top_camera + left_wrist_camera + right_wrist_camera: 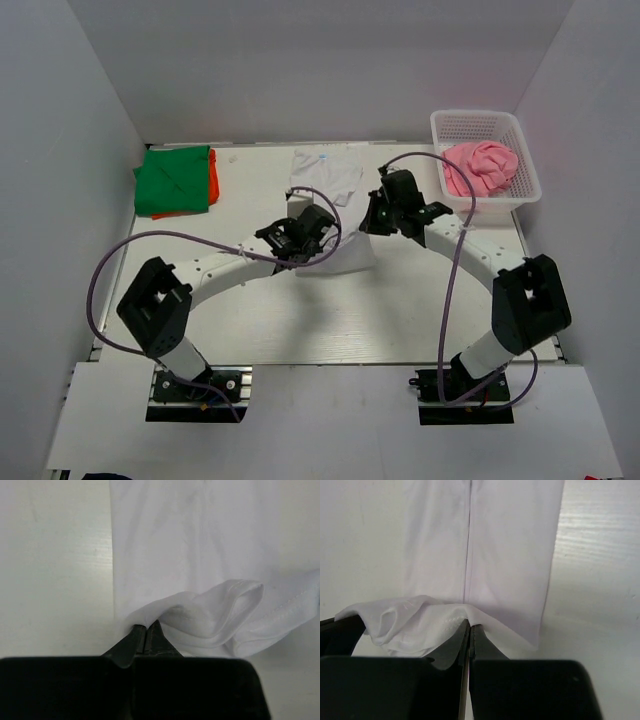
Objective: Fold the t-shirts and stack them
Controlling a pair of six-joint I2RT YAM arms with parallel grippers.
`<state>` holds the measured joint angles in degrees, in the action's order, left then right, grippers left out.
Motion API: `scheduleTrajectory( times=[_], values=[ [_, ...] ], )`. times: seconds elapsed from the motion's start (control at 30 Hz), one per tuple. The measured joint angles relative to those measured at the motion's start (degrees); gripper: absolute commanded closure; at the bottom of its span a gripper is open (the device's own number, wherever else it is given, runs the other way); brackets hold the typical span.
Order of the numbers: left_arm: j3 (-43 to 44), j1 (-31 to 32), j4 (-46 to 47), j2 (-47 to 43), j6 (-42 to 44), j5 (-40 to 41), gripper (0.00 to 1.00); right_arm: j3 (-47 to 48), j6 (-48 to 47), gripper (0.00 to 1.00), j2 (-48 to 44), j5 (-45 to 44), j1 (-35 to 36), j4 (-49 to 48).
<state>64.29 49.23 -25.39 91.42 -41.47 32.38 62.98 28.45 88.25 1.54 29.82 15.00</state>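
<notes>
White plastic mesh basket [478,122], far right of white table [420,310]: holds one crumpled pink cotton t-shirt [482,168]. Large white cotton t-shirt [328,172]: table centre. Left gripper [146,630], right gripper [470,626]: jaws of each clamped together on its near edge. Folded green cotton t-shirt [172,182] atop orange cotton t-shirt [213,176]: far left.
</notes>
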Motion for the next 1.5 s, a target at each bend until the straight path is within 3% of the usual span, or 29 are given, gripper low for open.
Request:
scheduleTrajectory(
  times=[0.3,0.6,0.7,0.73,0.77,0.8,0.87,0.93,0.97,1.0,1.17,1.33,1.5],
  values=[
    [13.99,-7.1,3.69,11.02,7.76,-3.06,1.0,11.72,-1.14,1.0,11.08,-3.13,-2.03,-2.1],
    [20.13,-13.51,3.04,20.06,9.55,-5.35,1.0,18.34,-1.84,1.0,19.63,-3.58,-4.31,-2.99],
    [22.53,-15.19,2.67,22.88,9.64,-6.69,0.9,20.76,-1.84,1.0,22.97,-3.37,-5.07,-3.23],
    [23.47,-15.58,2.45,23.85,9.7,-6.95,0.7,21.38,-1.81,1.0,24.0,-3.28,-5.29,-3.23],
    [24.63,-15.93,2.03,24.92,10.08,-7.32,0.61,21.97,-1.79,0.93,25.05,-3.23,-5.49,-3.23],
    [25.62,-16.26,1.84,25.83,9.97,-7.56,0.49,22.91,-1.6,0.8,26.34,-3.19,-5.73,-3.15],
    [27.47,-17.2,1.29,27.43,9.7,-7.61,0.31,25.57,-1.18,0.65,29.35,-2.64,-6.25,-3.34],
    [30.32,-18.1,0.17,29.11,9.33,-7.45,0.2,28.35,-1.09,0.41,32.09,-1.33,-6.88,-3.58],
    [32.44,-18.82,-0.46,30.03,9.09,-7.37,0.07,29.77,-1.16,0.28,33.24,-0.39,-7.23,-3.98],
    [34.12,-19.58,-1.11,30.56,9.27,-7.34,0.0,30.53,-1.09,0.1,33.86,0.5,-7.54,-4.59],
    [36.13,-23.54,-0.81,28.33,8.92,-7.58,0.0,28.57,-3.5,0.1,31.17,4.52,-8.61,-8.46],
    [21.07,-24.02,-0.85,17.25,7.17,-9.44,0.0,16.94,-5.75,0.1,21.75,12.39,-8.2,-12.66],
    [2.69,-23.04,-3.98,2.1,2.8,-10.03,0.0,13.97,-7.85,0.1,20.7,21.14,-5.35,-15.37]
  ],
)
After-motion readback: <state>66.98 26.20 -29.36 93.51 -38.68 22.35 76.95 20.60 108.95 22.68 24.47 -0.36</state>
